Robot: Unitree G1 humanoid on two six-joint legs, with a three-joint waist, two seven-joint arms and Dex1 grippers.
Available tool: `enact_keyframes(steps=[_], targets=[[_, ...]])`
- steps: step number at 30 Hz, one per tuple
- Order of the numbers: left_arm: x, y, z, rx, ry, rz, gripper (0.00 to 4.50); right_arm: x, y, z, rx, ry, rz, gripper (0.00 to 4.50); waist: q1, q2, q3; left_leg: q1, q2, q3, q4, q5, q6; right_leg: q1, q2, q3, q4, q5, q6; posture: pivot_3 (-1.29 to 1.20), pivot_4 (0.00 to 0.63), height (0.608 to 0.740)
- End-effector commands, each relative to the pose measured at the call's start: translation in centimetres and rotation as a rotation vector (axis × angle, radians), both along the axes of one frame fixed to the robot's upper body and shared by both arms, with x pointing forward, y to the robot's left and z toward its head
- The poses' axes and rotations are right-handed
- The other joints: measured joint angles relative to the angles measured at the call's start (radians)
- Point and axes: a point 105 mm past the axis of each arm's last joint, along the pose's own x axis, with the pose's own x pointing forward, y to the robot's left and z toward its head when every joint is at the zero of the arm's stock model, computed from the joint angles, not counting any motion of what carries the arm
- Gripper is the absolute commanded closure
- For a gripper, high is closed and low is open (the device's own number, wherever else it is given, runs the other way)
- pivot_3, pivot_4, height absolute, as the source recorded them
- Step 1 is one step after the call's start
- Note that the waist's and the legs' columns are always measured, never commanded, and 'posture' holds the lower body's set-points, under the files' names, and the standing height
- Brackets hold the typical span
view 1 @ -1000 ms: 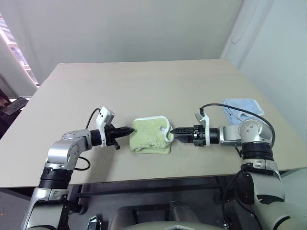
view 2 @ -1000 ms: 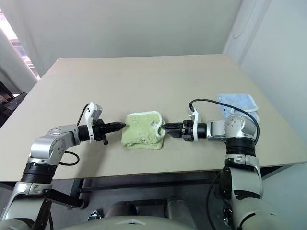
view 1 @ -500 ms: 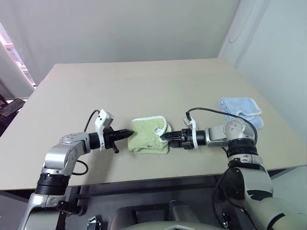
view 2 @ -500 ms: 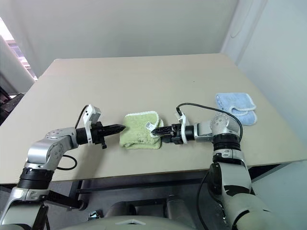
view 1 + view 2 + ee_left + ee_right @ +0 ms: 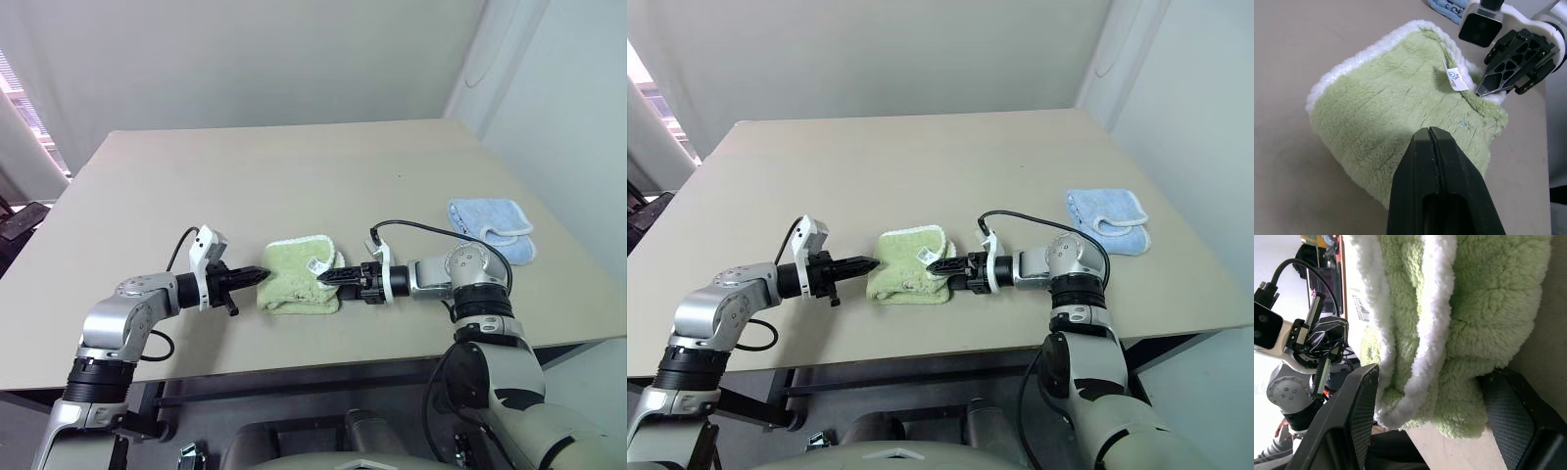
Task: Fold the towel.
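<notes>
**Folded towel between two grippers, near the table's front edge**

The towel (image 5: pixel 299 277) lies folded in a thick green bundle on the table (image 5: pixel 294 176), close to the front edge, with wide bare tabletop behind it and to both sides. Its white-trimmed edges are stacked on the right side, where a small label stands up. The left gripper (image 5: pixel 263 274) is clenched with nothing in it, tip just at the towel's left side; actual contact is hard to judge. The right gripper (image 5: pixel 324 279) has its fingers spread, straddling the towel's layered right edge without pinching it. A blue cloth (image 5: pixel 492 225) sits well apart near the right edge. The towel's underside and inner folds are hidden.
</notes>
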Motion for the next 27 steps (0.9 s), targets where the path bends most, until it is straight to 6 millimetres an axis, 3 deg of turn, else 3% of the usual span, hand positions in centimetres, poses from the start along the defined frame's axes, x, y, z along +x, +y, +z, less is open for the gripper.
enact_keyframes(steps=[1,9,14,20,26,27], targets=[[0.2,1.0,1.1,-0.005,0.048,0.019,4.50,0.6,-0.3,1.3,0.012,-0.066,-0.011,1.19,0.000,0.000,0.000,0.000,0.000,0.000,0.000,0.000,0.000,0.000,0.000,0.000,0.000,0.000,0.000,0.00,0.000,0.729],[0.2,1.6,1.0,-0.011,0.063,0.047,4.50,0.3,0.3,1.1,-0.011,-0.119,0.008,1.19,0.000,0.000,0.000,0.000,0.000,0.000,0.000,0.000,0.000,0.000,0.000,0.000,0.000,-0.001,-0.001,0.00,0.000,0.729],[0.4,2.0,1.1,-0.017,0.062,0.058,2.97,0.2,0.4,1.1,-0.010,-0.124,0.010,1.16,0.000,0.000,0.000,0.000,0.000,0.000,0.000,0.000,0.000,0.000,0.000,0.000,0.000,-0.001,-0.002,0.00,0.000,0.729],[0.3,2.2,0.8,0.002,0.070,0.061,0.80,0.1,0.5,1.1,-0.013,-0.132,0.017,1.16,0.000,0.000,0.000,0.000,0.000,0.000,-0.001,0.000,0.000,-0.001,0.000,0.000,0.000,-0.001,-0.002,0.00,0.000,0.729],[0.3,2.1,1.0,0.004,0.059,0.059,0.80,0.0,0.5,1.0,-0.022,-0.150,0.029,1.16,0.000,0.000,0.000,0.000,0.000,0.000,-0.001,0.000,0.000,-0.001,0.000,0.000,0.000,-0.001,-0.002,0.00,0.000,0.729],[0.3,2.1,1.0,-0.002,0.063,0.057,0.62,0.0,0.5,1.0,-0.022,-0.151,0.031,1.16,0.000,0.000,0.000,0.000,0.000,0.000,-0.001,0.000,0.000,-0.001,0.000,0.000,0.000,-0.001,-0.002,0.00,0.000,0.729]])
